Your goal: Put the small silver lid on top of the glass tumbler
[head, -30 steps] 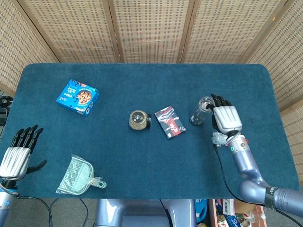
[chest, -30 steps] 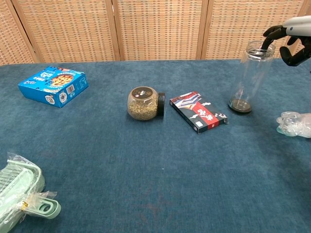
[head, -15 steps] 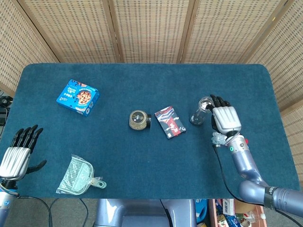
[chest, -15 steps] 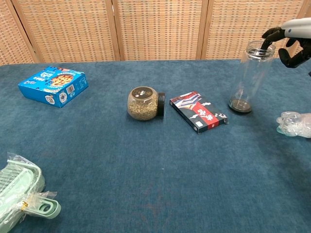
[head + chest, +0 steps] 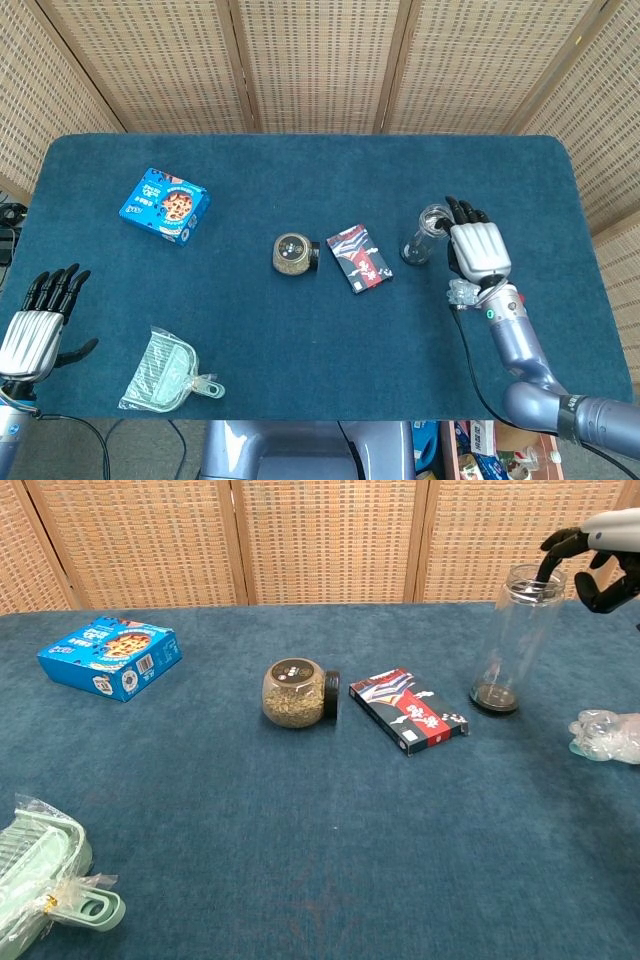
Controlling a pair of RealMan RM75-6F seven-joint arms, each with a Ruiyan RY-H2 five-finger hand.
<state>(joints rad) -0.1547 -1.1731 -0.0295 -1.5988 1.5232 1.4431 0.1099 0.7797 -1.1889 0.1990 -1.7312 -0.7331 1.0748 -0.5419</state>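
While the glass tumbler (image 5: 516,640) stands upright on the blue table (image 5: 300,330), we see our right hand (image 5: 477,250) up at its rim, with the dark fingertips (image 5: 556,547) just at the open top. We cannot tell if those fingers hold the small silver lid, because we cannot make a lid out in either view; the top of the tumbler looks open in the chest view. We also cannot tell if the fingertip that reaches just inside the mouth touches the glass. The tumbler has a dark base and is see-through all the way up. Just to its left lies a flat black and red packet (image 5: 408,709), and left of that a round glass jar (image 5: 293,693) full of small brown bits lies on its side with its black cap pointing at the packet. A crumpled clear plastic wrap (image 5: 606,735) sits on the table near the right edge, below our right hand. Far to the left is a blue cookie box (image 5: 164,206). Our left hand (image 5: 38,322) rests at the near left corner with its fingers out straight and close together, holding nothing. Near it lies a pale green dustpan in a plastic bag (image 5: 168,374).
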